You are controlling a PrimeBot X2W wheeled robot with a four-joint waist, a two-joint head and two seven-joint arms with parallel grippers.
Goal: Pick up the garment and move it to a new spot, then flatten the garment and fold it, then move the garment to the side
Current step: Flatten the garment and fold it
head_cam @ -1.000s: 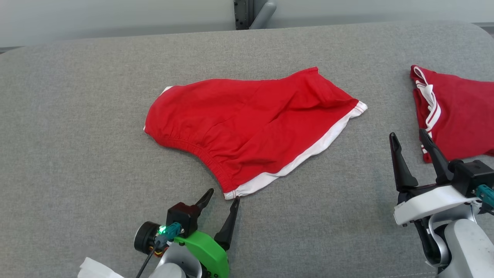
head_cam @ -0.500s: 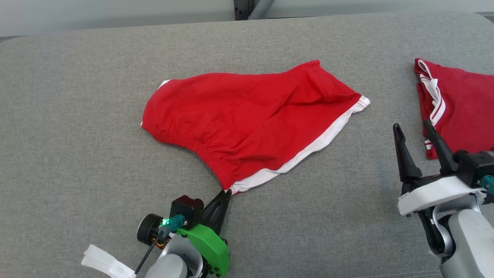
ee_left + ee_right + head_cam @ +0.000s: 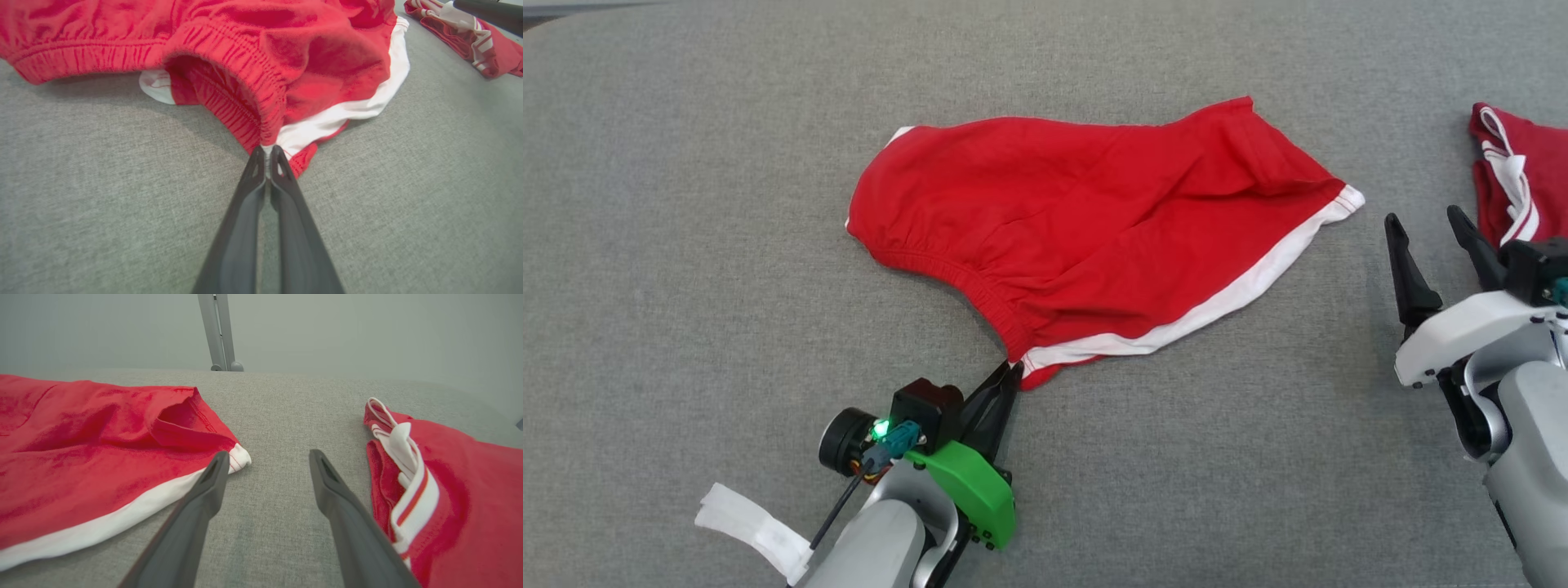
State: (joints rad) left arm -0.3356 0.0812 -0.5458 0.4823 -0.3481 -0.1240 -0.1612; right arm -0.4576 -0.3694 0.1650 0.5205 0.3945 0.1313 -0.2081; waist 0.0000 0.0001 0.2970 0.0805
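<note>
Looking down from the head camera, saw the red shorts (image 3: 1094, 212) spread across the middle of the grey padded surface (image 3: 686, 245), with the elastic waistband (image 3: 939, 269) toward the left and the white hem band (image 3: 1233, 294) along the near right edge. Found the left gripper (image 3: 1010, 376) at the nearest corner of the shorts, where waistband and white band met, dark fingers pressed together and pinching that corner of cloth. Checked the left wrist view and saw the same: fingertips clamped on the fabric, waistband arched open just beyond the pinch, a fold of red and white tucked beneath. Noted the right gripper (image 3: 1423, 217) to the right of the shorts, fingers spread apart, holding nothing, over bare grey fabric. Placed it between the far right corner of the shorts and a second red garment (image 3: 1515, 163) with white stripes, bunched at the right edge and apart from the shorts.
</note>
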